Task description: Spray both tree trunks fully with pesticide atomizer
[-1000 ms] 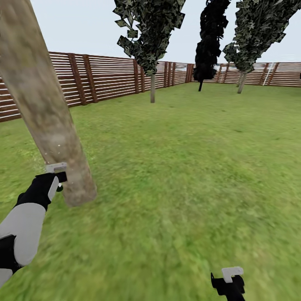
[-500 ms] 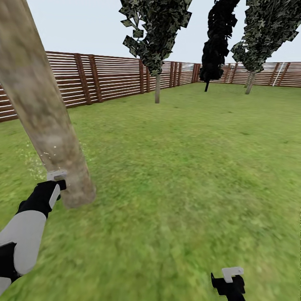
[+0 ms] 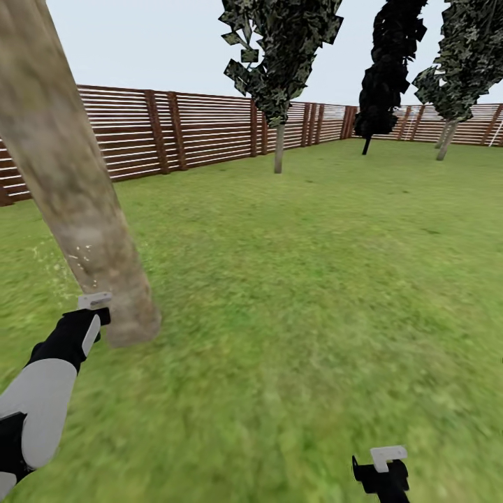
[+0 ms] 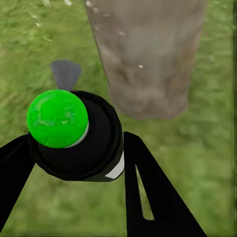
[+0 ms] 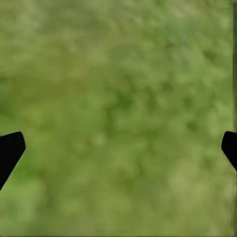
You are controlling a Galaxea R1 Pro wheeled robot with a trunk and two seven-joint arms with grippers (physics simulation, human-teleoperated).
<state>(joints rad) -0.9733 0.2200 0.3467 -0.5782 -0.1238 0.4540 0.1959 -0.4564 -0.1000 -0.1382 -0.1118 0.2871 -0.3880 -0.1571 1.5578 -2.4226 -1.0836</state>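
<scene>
The left gripper (image 4: 74, 148) has its jaws closed around the pesticide bottle (image 4: 81, 143), a dark round bottle between the two black fingers (image 4: 153, 192); in the left wrist view its top looks bright green and a bit of white label shows on its side. The bottle is held low, just beside the foot of the thick grey-beige tree trunk (image 3: 70, 181), which rises tilted at the left of the head view, but I cannot tell if they touch. Tiny white specks of spray (image 3: 77, 260) sit on the lower bark and in the air just to its left, over the grass (image 3: 293, 293). In the head view the left arm (image 3: 42, 391), white with a black wrist, reaches up to the trunk base, and a small white part of the gripper shows at the bark. The right gripper (image 5: 118, 143) hangs well apart from the tree, low at the right over bare grass, with its jaws spread wide and nothing between them; its two black fingertips (image 5: 10, 148) show at the edges of the right wrist view. Far across the lawn stands a second tree (image 3: 279, 70) with a thin grey trunk and a ragged dark green crown, near the reddish-brown slat fence (image 3: 181, 133), and further right a narrow black tree (image 3: 388, 70) and one more leafy tree (image 3: 464, 63)
</scene>
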